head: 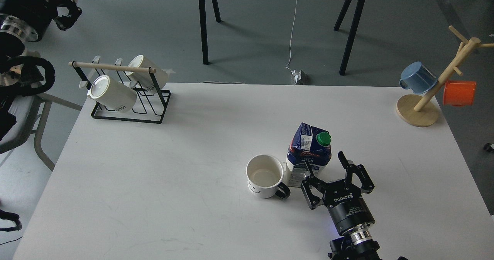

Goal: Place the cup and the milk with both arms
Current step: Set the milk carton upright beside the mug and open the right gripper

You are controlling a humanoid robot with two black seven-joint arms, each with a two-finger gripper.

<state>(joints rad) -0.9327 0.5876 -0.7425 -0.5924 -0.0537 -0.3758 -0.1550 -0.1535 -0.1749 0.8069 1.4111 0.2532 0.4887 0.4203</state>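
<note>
milk [308,154] upright, gable top, green cap facing right, mid-table | cup [264,176] glossy white ceramic, mouth up, black handle pointing right, just left of it | right gripper [324,167] fingers spread, carton's right | left gripper [68,12] top-left, can't tell

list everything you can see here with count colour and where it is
cup: 1, white with black handle, upright on the table, front centre
milk carton: 1, dark blue and white, green cap, just right of the cup
wire rack: 1, black with wooden bar, table's far left corner
white mugs: 2, on the rack
mug tree: 1, wooden, table's far right corner
blue cup: 1, on the tree
orange cup: 1, on the tree
table: 1, white
right gripper: 1, black, open beside the carton
left gripper: 1, black, raised top left
</note>
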